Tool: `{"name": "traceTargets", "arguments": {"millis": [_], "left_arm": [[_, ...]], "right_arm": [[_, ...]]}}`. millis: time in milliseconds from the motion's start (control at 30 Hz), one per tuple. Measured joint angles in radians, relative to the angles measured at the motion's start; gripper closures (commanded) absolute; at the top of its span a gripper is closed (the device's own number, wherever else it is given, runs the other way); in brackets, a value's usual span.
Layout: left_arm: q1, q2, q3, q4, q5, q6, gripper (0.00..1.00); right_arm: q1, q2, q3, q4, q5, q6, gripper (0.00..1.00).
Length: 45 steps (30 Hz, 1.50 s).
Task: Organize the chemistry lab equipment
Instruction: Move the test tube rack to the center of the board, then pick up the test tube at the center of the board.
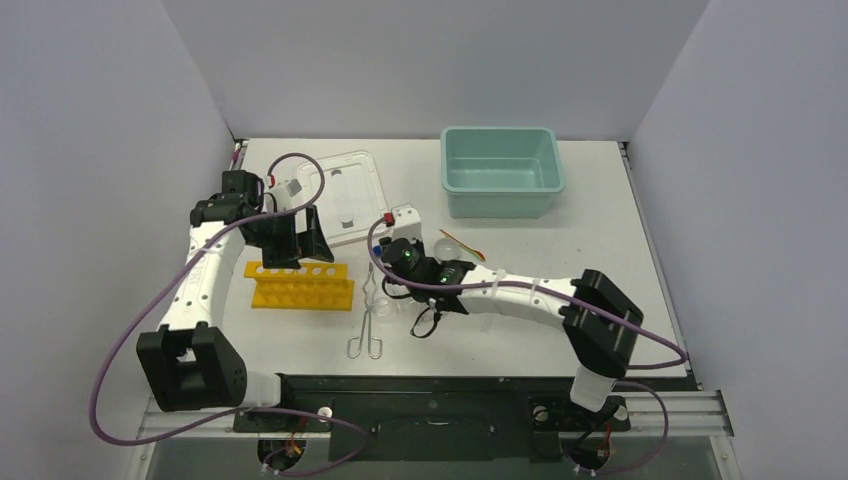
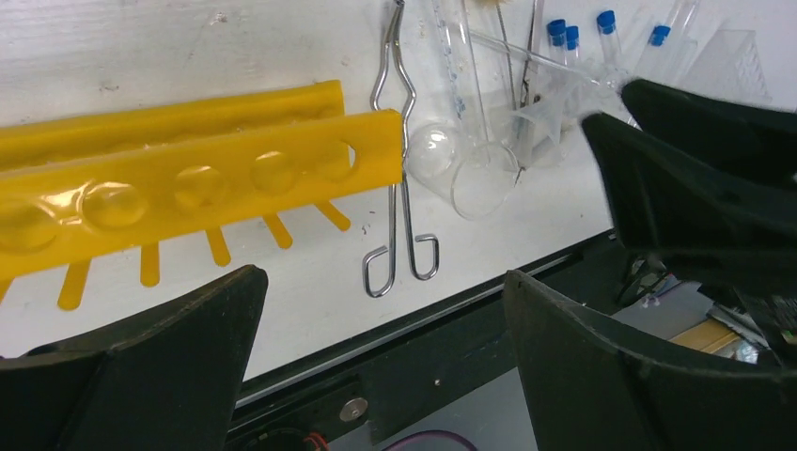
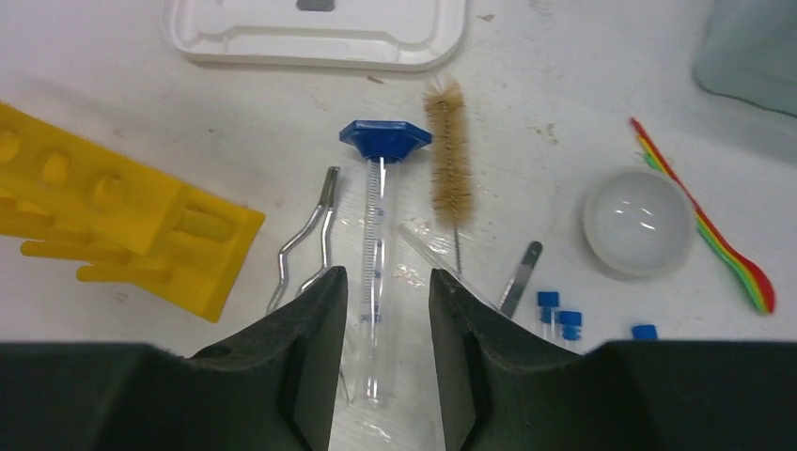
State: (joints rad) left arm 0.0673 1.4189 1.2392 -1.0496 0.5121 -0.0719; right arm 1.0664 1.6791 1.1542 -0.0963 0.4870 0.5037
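Right gripper (image 3: 383, 284) parted, above graduated cylinder (image 3: 374, 216), left gripper (image 2: 383, 277) spread wide — near yellow rack (image 2: 188, 169).

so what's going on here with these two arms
Lab gear on the table is being sorted. The right gripper is open, its fingers well above a clear graduated cylinder lying flat, not yet closed on it. The left gripper hangs open near the yellow rack, holding nothing. Tongs, brush and vials lie loose.
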Motion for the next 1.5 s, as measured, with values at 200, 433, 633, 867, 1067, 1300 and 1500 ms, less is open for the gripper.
{"name": "traceTargets", "arguments": {"millis": [200, 433, 633, 867, 1067, 1300, 1500], "left_arm": [[0.000, -0.088, 0.038, -0.070, -0.026, 0.066, 0.04], [0.009, -0.088, 0.080, -0.113, -0.089, 0.132, 0.03], [0.087, -0.088, 0.106, -0.127, -0.167, 0.194, 0.03], [0.143, -0.084, 0.108, -0.142, -0.218, 0.233, 0.03], [0.144, -0.081, 0.108, -0.144, -0.221, 0.238, 0.03], [0.144, -0.074, 0.108, -0.142, -0.221, 0.238, 0.03], [0.144, -0.074, 0.106, -0.129, -0.222, 0.242, 0.03]], "right_arm": [[-0.029, 0.183, 0.136, -0.048, -0.128, 0.002, 0.68], [-0.055, 0.268, 0.156, -0.085, -0.198, 0.013, 0.71], [-0.067, 0.294, 0.159, -0.069, -0.232, 0.014, 0.69], [-0.089, 0.337, 0.171, -0.056, -0.262, 0.014, 0.69], [-0.162, 0.307, 0.121, -0.025, -0.289, 0.006, 0.69], [-0.224, 0.224, 0.072, -0.025, -0.324, -0.010, 0.60], [-0.220, 0.149, 0.048, -0.032, -0.383, -0.035, 0.53]]}}
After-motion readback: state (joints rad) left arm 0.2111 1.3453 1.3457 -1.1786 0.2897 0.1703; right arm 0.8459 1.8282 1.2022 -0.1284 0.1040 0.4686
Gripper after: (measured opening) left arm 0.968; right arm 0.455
